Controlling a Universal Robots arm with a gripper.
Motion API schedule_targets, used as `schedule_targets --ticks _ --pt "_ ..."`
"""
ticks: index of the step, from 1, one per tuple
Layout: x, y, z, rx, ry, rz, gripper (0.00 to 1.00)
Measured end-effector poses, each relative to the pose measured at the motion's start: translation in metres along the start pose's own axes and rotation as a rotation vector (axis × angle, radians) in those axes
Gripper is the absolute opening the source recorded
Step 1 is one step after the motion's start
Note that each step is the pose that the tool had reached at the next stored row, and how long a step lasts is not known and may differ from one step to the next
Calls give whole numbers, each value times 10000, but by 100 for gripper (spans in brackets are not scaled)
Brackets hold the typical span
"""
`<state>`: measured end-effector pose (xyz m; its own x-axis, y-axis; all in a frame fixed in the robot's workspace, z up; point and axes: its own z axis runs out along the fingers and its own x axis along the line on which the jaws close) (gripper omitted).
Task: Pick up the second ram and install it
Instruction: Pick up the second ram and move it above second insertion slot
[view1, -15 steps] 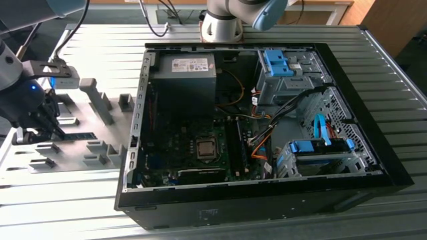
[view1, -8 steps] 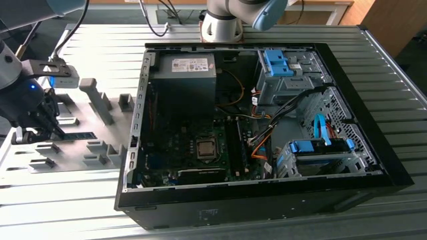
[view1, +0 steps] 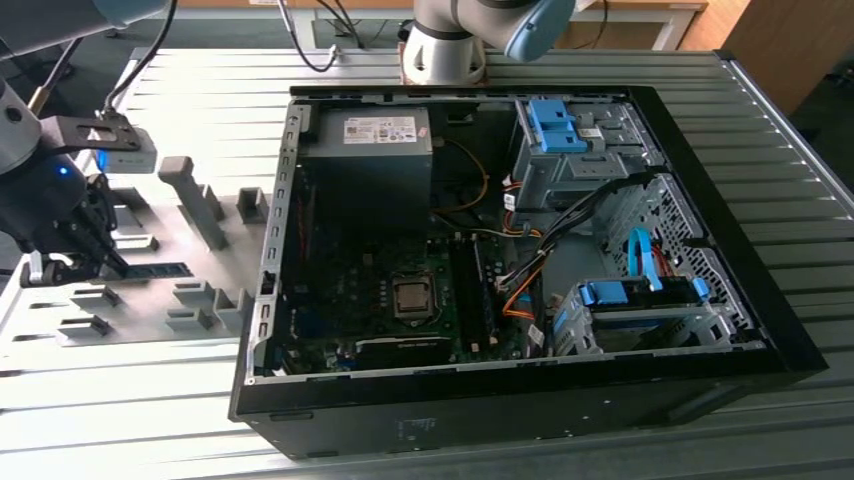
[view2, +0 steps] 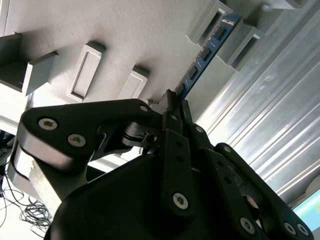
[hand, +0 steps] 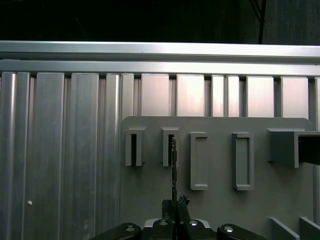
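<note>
Exterior view: tool (view1: 104, 262) low over the counter (view1: 200, 80), clamped on the near end of the second ram (view1: 160, 268), which runs straight out from its fingertips. Second wrist view: slim blue-green board with black chips, far end free above gray holder blocks (view2: 247, 42). Best held square, no knocking against those slots. First wrist view: stick edge-on, a thin dark line ahead of the tool.

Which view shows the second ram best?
The second wrist view: the second ram shows its chip-lined face, running from the tool out over the gray holder blocks. The first wrist view catches it edge-on, a thin line; the exterior view gives a small dark strip at the tool.
</note>
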<state>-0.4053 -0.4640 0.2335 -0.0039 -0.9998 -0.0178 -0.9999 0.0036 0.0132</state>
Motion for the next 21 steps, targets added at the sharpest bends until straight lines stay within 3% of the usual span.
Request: schedule_targets --ticks 21 --pt "-1 1 -62 0 0 0 14"
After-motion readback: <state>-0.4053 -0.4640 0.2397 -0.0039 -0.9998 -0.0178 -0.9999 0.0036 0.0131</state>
